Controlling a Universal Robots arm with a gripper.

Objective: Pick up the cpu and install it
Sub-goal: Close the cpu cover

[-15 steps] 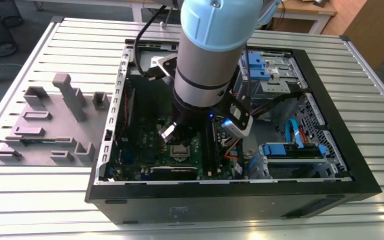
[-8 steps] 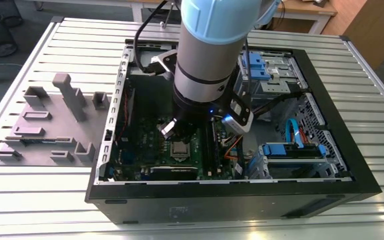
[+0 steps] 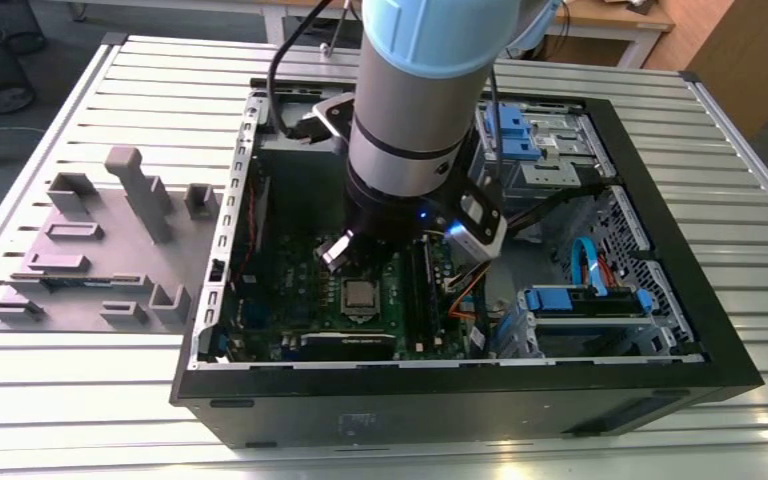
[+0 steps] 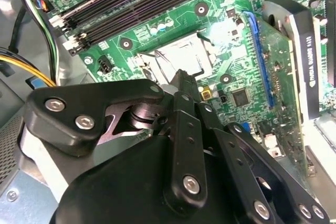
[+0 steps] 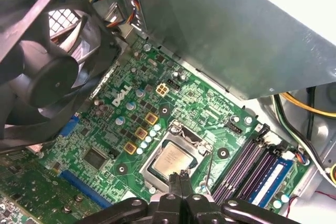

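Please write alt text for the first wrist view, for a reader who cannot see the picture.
A silvery cpu sits in the metal socket frame of a green motherboard, and the robot's black claw hovers just above its edge. A black case fan and a grey metal box stand beside the board.

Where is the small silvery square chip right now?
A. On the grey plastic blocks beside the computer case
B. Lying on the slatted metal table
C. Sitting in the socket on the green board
C: the cpu lies inside the metal socket frame on the green board, with the tool just above its edge.
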